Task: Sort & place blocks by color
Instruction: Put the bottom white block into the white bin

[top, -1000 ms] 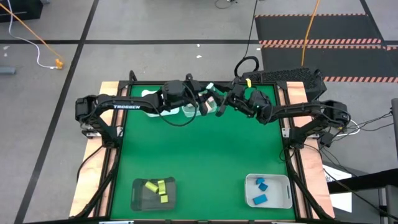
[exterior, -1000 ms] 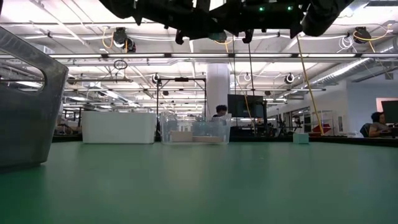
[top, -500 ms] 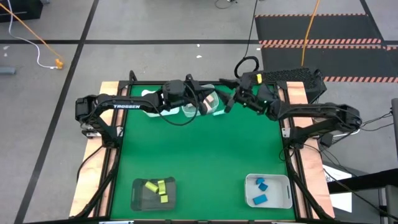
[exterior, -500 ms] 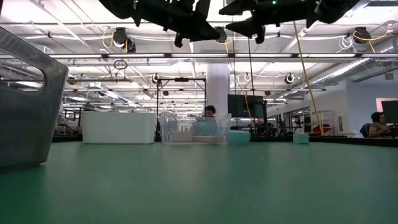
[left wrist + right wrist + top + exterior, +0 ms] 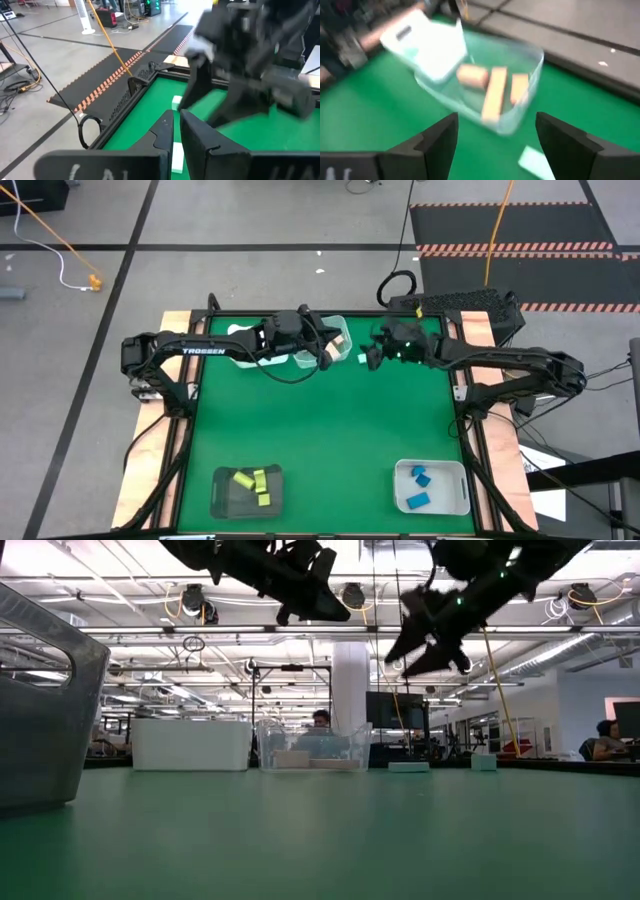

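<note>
Left gripper pressed together, right gripper spread above blurred mint block

Both arms are dark, near-black, built of slim tubular links joined by bulkier rounded joint housings. The left arm carries white "TROSSEN" lettering along its forearm link, and a thin black cable loops loosely below its wrist. The right arm has the same dark finish, with a small green light glowing near its wrist. The left gripper has flat, matte black angular fingers with chamfered edges. The right gripper has broad black fingers with slanted tips.
</note>
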`<act>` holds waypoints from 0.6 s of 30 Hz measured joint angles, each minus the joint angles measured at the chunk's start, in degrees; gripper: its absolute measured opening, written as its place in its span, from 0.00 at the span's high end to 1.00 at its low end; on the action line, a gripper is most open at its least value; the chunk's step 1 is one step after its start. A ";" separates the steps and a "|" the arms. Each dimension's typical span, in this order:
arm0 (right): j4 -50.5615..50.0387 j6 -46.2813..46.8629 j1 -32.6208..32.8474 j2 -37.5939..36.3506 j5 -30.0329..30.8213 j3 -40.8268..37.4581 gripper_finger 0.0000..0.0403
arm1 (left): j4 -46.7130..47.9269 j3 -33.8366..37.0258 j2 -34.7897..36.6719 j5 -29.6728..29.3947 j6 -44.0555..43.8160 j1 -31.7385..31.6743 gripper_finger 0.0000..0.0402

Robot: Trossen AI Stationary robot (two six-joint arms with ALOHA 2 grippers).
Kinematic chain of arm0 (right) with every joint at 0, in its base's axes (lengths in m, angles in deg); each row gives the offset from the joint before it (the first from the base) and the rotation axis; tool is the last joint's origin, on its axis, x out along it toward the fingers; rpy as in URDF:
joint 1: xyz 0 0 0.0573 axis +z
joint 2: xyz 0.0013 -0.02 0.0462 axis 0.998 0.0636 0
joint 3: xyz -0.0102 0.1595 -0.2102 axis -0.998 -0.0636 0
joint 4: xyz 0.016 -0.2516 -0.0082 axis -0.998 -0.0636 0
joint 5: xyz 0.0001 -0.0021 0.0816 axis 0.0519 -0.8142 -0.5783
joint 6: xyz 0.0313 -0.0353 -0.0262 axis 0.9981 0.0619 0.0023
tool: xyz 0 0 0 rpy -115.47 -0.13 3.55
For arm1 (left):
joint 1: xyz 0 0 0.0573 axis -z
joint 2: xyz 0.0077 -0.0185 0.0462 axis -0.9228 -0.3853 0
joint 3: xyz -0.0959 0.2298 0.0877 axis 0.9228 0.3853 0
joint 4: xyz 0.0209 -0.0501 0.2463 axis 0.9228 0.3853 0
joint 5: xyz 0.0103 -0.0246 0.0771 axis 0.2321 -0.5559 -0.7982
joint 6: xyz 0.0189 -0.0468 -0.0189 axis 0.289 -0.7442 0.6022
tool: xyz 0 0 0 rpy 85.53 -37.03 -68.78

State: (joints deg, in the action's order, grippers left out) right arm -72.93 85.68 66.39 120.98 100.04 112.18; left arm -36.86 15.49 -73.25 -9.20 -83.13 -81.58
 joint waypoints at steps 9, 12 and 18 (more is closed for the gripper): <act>1.23 -18.71 -1.94 10.82 -6.04 -2.39 0.37 | -0.02 0.00 0.00 -0.02 1.07 0.00 0.81; 0.85 -25.51 -3.86 13.44 -7.75 -2.37 0.37 | 0.00 0.00 0.00 -0.02 1.02 0.00 0.78; 1.64 -27.17 -10.42 18.44 -13.49 -2.35 0.37 | 0.67 0.00 0.00 -0.01 -0.23 0.02 0.75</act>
State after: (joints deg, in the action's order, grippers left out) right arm -71.29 58.51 55.97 139.42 86.55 109.83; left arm -36.18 15.49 -73.25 -9.22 -83.37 -81.56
